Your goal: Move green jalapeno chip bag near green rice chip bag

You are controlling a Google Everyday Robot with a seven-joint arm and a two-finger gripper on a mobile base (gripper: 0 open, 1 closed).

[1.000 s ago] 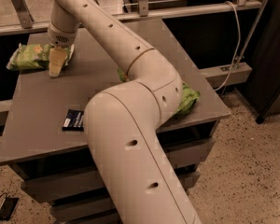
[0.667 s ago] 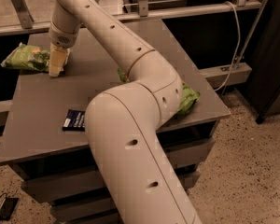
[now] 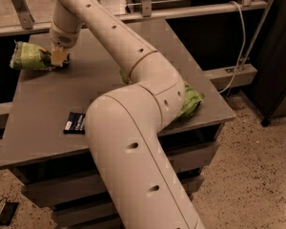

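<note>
The green jalapeno chip bag (image 3: pixel 31 56), small and pale yellow-green, lies at the far left edge of the grey table (image 3: pixel 47 99). My gripper (image 3: pixel 58 57) is down at the bag's right end and touches or nearly touches it. The green rice chip bag (image 3: pixel 191 101), bright green, lies near the table's right edge. My arm crosses in front of it and hides most of it. A small part of it shows behind the arm (image 3: pixel 124 76). The two bags are far apart, on opposite sides of the table.
A small dark flat packet (image 3: pixel 75 122) lies near the table's front left. A metal rail (image 3: pixel 195 8) runs behind the table. A cable (image 3: pixel 240 56) hangs at the right. A speckled floor (image 3: pixel 257 175) lies to the right and front.
The gripper has stayed at the right end of the jalapeno bag. The bag has shifted only slightly under it.
</note>
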